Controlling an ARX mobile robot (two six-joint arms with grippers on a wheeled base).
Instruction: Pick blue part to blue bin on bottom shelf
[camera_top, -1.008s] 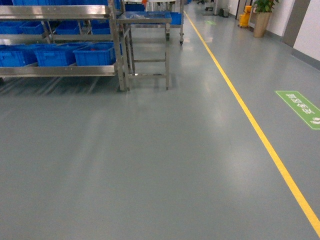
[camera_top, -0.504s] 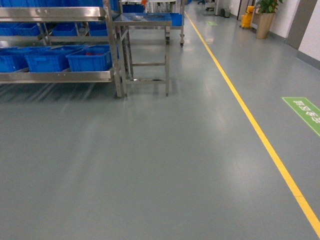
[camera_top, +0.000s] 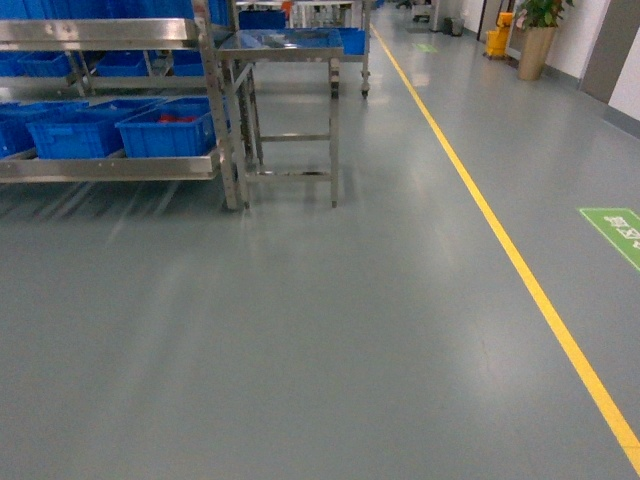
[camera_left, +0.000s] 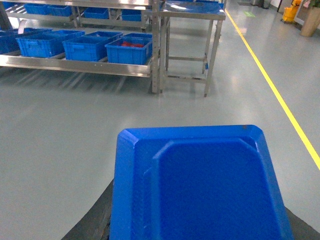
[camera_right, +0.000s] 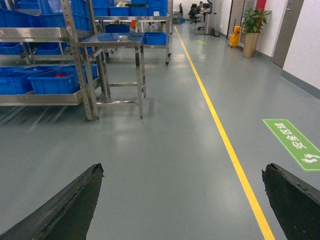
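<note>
My left claw (camera_left: 197, 227) grips the blue part (camera_left: 200, 185), a stiff, light, slick plastic tray; hold its rim. My right claw (camera_right: 182, 210) gapes empty. The bottom shelf (camera_left: 75, 65) lies far ahead-left.

Grey floor (camera_top: 300, 330) with a yellow line (camera_top: 520, 270) and green sign (camera_top: 615, 228); blue bins (camera_top: 165, 130) on the silver bottom shelf (camera_top: 110, 167).

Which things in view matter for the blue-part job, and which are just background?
Job:
- flat blue plastic part at left tool
- stainless bottom shelf
- blue plastic bins on it

Background:
- small steel table
- yellow floor line
- green floor sign
- potted plant
</note>
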